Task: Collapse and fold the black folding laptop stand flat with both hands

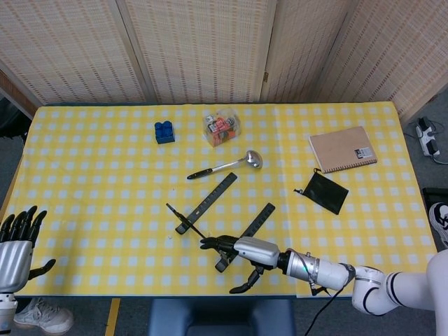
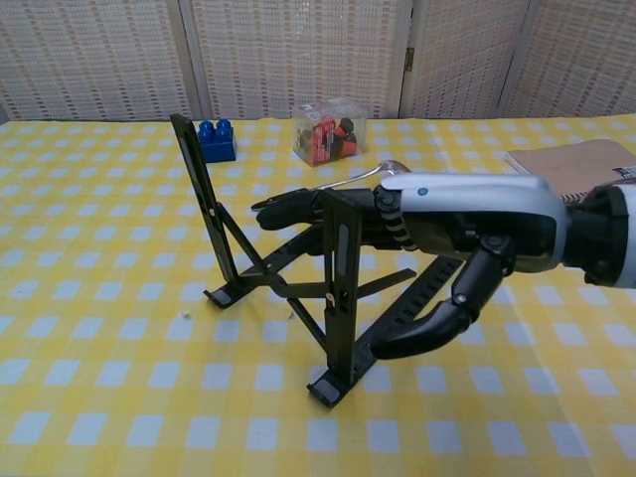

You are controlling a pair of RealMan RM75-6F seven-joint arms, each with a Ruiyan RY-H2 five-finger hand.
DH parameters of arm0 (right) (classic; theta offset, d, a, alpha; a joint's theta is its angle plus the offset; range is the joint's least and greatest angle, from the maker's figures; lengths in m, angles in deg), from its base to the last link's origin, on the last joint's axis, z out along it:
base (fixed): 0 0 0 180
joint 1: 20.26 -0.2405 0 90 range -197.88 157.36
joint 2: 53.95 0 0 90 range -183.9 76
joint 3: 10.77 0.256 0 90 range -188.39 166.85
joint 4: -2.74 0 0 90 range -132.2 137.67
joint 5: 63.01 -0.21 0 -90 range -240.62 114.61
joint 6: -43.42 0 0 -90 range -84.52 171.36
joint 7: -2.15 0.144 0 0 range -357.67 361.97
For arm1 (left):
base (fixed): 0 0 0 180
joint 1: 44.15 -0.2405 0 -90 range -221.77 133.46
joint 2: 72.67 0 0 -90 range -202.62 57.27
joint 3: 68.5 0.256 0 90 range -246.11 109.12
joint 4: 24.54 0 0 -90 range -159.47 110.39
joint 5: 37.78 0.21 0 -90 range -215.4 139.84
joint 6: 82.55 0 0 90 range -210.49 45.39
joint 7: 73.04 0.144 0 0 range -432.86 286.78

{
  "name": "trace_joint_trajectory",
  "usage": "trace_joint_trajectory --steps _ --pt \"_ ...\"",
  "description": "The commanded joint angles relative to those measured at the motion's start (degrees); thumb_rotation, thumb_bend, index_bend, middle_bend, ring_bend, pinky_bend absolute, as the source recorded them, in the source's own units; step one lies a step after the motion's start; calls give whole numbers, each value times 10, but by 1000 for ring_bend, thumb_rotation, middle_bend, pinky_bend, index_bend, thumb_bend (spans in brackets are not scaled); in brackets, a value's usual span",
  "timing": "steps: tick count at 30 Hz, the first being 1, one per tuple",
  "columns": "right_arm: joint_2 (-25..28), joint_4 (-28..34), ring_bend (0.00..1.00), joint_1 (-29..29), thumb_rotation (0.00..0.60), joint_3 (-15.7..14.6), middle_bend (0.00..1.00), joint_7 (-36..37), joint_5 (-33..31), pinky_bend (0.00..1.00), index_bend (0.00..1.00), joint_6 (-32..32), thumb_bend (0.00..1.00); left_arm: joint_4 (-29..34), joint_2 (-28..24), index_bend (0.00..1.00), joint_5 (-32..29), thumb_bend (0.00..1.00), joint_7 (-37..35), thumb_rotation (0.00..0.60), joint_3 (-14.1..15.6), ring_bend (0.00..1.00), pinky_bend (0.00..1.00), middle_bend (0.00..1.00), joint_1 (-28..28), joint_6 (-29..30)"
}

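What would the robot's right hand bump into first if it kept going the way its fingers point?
Probably the laptop stand: the right hand already reaches across its near upright, and its fingers point at the far upright. Depth between them is unclear.

The black stand's near upright hides part of the right hand, so any grip is unclear.

The stand is black, made of thin slotted bars joined by crossed struts, and is still partly open. Its 2 base rails lie on the table, running away from the right hand, while 2 uprights rise nearly vertical. The nearer upright crosses in front of the hand near its knuckles; the farther one stands ahead of the fingertips.
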Motion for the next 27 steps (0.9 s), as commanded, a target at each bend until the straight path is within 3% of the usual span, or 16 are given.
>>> trace_joint_trajectory --steps 1,14,21,27 --pt "-2 0 81 -3 460 -6 0 9 1 0 0 -2 254 -1 1 62 -1 164 -1 600 1 14 0 52 -1 0" --pt "15 15 72 10 459 -14 0 -15 -10 0 0 -39 253 -8 4 62 0 164 -9 600 1 15 0 55 0 -2" --pt "54 36 70 36 460 -44 0 -12 -17 0 0 -54 254 -10 4 62 2 164 -10 600 0 15 0 56 1 -3" --pt "58 21 70 62 460 -64 0 24 -23 0 0 -72 254 -7 5 62 7 164 -6 600 1 15 0 56 2 -2"
